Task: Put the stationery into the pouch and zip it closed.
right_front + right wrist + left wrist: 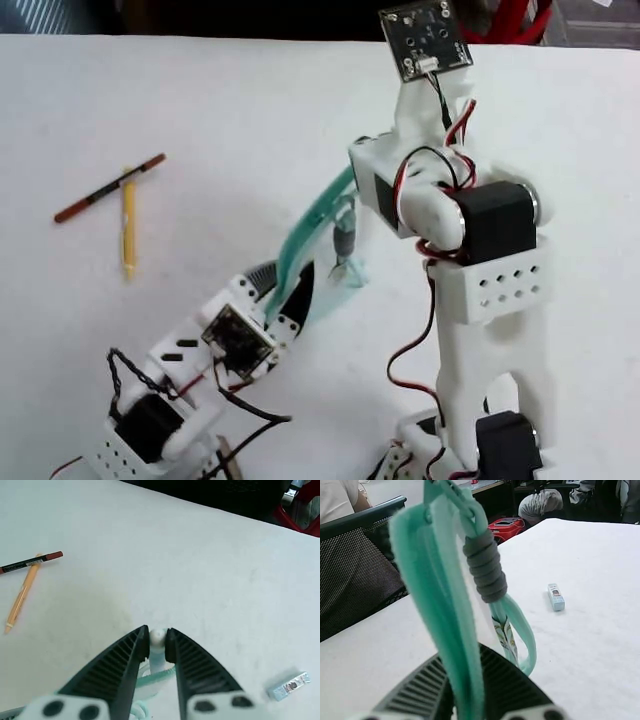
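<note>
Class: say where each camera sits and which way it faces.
High: fixed above, looking down on the table; left arm, right arm show.
Left wrist: on left arm, facing across the table; left end effector grips the pouch.
Right wrist: on right arm, facing down; right end effector shows.
Both wrist views share the eraser.

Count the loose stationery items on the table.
3: a pencil and a yellow pen crossed at the table's left, a small boxed eraser by the right arm. More may hide inside the pouch.

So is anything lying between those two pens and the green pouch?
No. In the high view the white table is bare between the red pen, the yellow pen and the green pouch.
</note>
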